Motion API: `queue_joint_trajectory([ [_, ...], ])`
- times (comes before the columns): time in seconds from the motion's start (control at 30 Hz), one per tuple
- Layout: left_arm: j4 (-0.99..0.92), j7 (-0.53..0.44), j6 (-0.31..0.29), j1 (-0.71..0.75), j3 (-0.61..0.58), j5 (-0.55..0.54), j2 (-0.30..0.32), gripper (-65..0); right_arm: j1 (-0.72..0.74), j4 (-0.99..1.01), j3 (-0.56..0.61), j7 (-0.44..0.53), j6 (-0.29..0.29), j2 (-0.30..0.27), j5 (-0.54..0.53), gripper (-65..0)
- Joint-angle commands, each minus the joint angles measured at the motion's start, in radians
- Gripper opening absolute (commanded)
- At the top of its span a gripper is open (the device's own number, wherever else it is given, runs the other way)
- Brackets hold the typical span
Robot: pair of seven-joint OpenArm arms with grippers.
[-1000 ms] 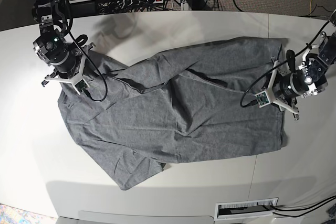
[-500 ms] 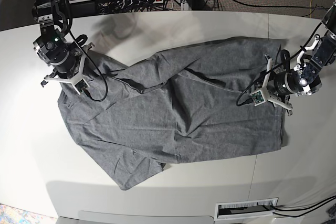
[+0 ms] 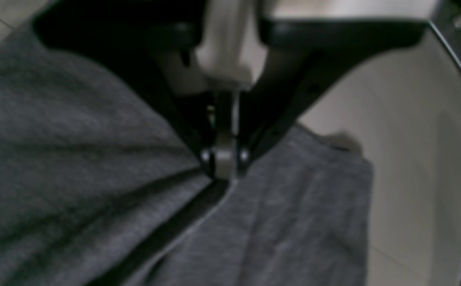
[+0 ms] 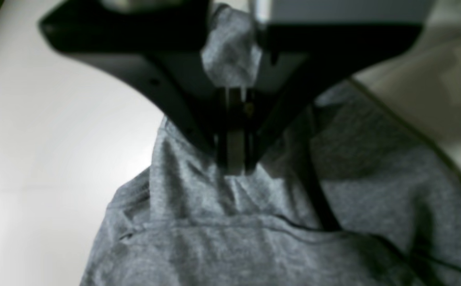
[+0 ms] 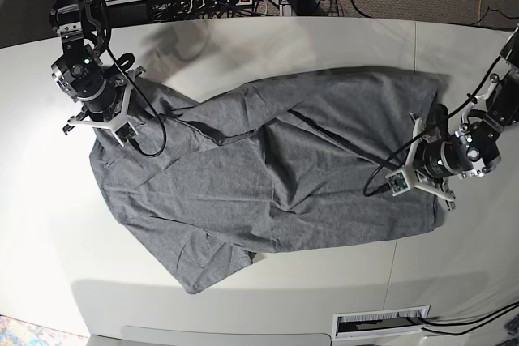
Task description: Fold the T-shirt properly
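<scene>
**Grey T-shirt pinched at two edges**

The T-shirt (image 5: 268, 168) is spread, wrinkled, over the white table (image 5: 243, 46), with one sleeve pointing to the near edge. The right gripper (image 4: 234, 159) is seen closed on a raised fold of the cloth at the shirt's end on the left of the base view. The left gripper (image 3: 224, 165) is closed too, its jaws brought together on the fabric near the opposite edge (a dark crease runs away from the tips). Both wrist views are blurred.
</scene>
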State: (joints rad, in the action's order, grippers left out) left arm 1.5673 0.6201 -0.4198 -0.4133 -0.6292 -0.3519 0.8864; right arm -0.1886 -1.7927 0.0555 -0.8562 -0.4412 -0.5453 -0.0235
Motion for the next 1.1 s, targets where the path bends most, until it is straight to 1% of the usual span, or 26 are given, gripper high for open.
queue_joint_trajectory([
  [0.0, 0.008, 0.005, 0.045, -0.024, 0.011, 0.037, 0.032, -65.0, 0.012, -0.014, -0.009, 0.018, 0.009, -0.017, 0.009, -65.0],
  [0.03, 0.008, 0.017, 0.072, -0.024, 0.011, 0.067, 0.039, -65.0, 0.012, -0.014, -0.009, 0.016, 0.009, -0.017, 0.010, -65.0],
  [0.1, 0.008, 0.029, 0.095, -0.024, 0.011, 0.092, 0.060, -65.0, 0.012, -0.014, -0.009, 0.018, 0.009, -0.017, 0.017, -65.0],
  [0.2, 0.008, 0.030, 0.097, -0.021, 0.011, 0.089, 0.098, -65.0, 0.012, -0.014, -0.009, 0.019, 0.009, -0.017, 0.016, -65.0],
  [0.3, 0.008, 0.031, 0.098, -0.016, 0.011, 0.068, 0.122, -65.0, 0.012, -0.014, -0.009, 0.022, 0.009, -0.017, 0.016, -65.0],
  [0.47, 0.008, 0.024, 0.096, -0.007, 0.011, 0.005, 0.122, -65.0, 0.017, -0.014, -0.009, 0.023, 0.009, -0.017, 0.016, -65.0],
  [0.57, 0.008, 0.015, 0.093, 0.011, 0.011, 0.006, 0.122, -65.0, 0.020, -0.014, -0.009, 0.023, 0.009, -0.017, 0.016, -65.0],
  [0.6, 0.008, 0.016, 0.094, 0.015, 0.011, 0.007, 0.122, -62.8, 0.020, -0.014, -0.009, 0.023, 0.010, -0.017, 0.016, -65.0],
  [0.67, 0.008, 0.020, 0.094, 0.021, 0.011, 0.007, 0.122, -48.9, 0.020, -0.014, -0.009, 0.026, 0.010, -0.017, 0.016, -65.0],
  [0.7, 0.008, 0.024, 0.094, 0.023, 0.011, 0.007, 0.122, -45.1, 0.020, -0.014, -0.009, 0.027, 0.010, -0.017, 0.016, -65.0],
  [0.73, 0.008, 0.029, 0.093, 0.023, 0.011, 0.006, 0.122, -44.7, 0.020, -0.014, -0.009, 0.027, 0.010, -0.017, 0.016, -65.0],
  [0.8, 0.008, 0.037, 0.079, 0.024, 0.011, -0.023, 0.122, -44.8, 0.020, -0.014, -0.009, 0.030, 0.010, -0.017, 0.016, -65.0],
  [0.9, 0.017, 0.035, 0.077, 0.034, 0.011, -0.056, 0.122, -44.8, 0.021, -0.014, -0.009, 0.038, 0.010, -0.017, 0.016, -65.0],
  [0.97, 0.035, 0.042, 0.059, 0.050, 0.011, -0.076, 0.122, -45.4, 0.023, -0.014, -0.009, 0.044, 0.010, -0.017, 0.016, -65.0],
  [1.0, 0.045, 0.049, 0.044, 0.061, 0.011, -0.095, 0.122, -47.4, 0.025, -0.014, -0.009, 0.046, 0.010, -0.017, 0.016, -65.0],
  [1.07, 0.068, 0.051, 0.019, 0.088, 0.011, -0.114, 0.119, -54.9, 0.032, -0.014, -0.009, 0.048, 0.010, -0.017, 0.016, -65.0],
])
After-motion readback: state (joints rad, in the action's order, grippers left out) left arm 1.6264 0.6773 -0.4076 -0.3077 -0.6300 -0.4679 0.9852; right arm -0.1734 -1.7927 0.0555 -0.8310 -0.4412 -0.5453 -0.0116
